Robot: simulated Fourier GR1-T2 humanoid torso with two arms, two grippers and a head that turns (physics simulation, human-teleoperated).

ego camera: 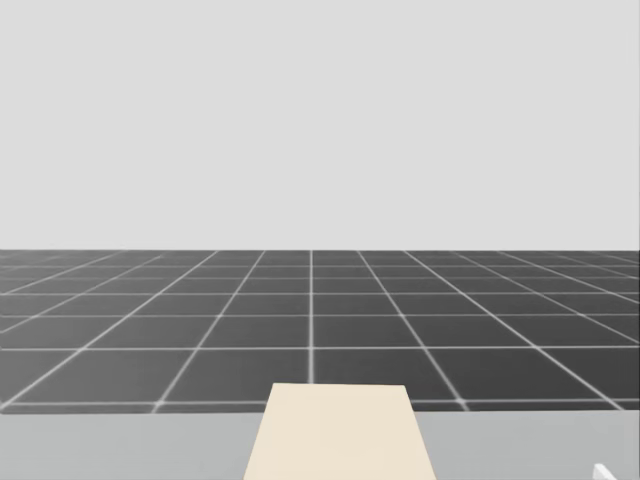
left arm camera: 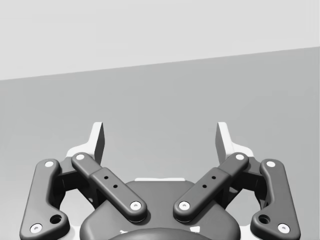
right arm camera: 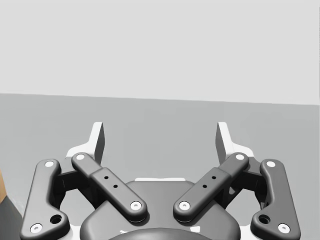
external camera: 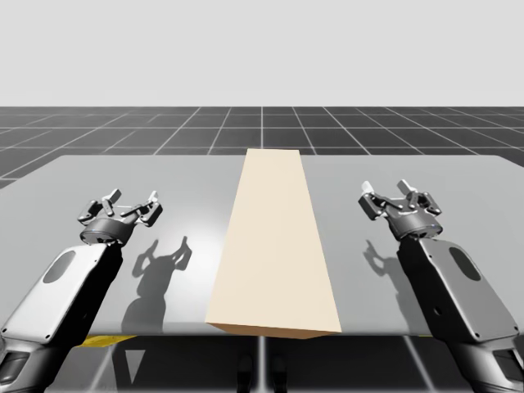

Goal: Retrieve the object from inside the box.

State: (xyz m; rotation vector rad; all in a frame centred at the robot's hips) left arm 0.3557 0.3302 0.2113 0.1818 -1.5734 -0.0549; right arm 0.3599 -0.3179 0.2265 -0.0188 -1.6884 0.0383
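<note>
A long beige box (external camera: 274, 241) with its lid closed lies down the middle of the grey table (external camera: 115, 176), from the far part to the front edge; its far end (ego camera: 340, 435) rises into the head view. What it holds is hidden. My left gripper (external camera: 129, 205) hovers open over the table left of the box, nothing between its fingers (left arm camera: 97, 142). My right gripper (external camera: 387, 195) hovers open on the box's right side, also with nothing between its fingers (right arm camera: 224, 142). A sliver of the box (right arm camera: 2, 187) shows beside the right gripper.
Bare grey tabletop (external camera: 483, 188) lies on both sides of the box. Beyond the table's far edge stretches a dark gridded floor (ego camera: 310, 320).
</note>
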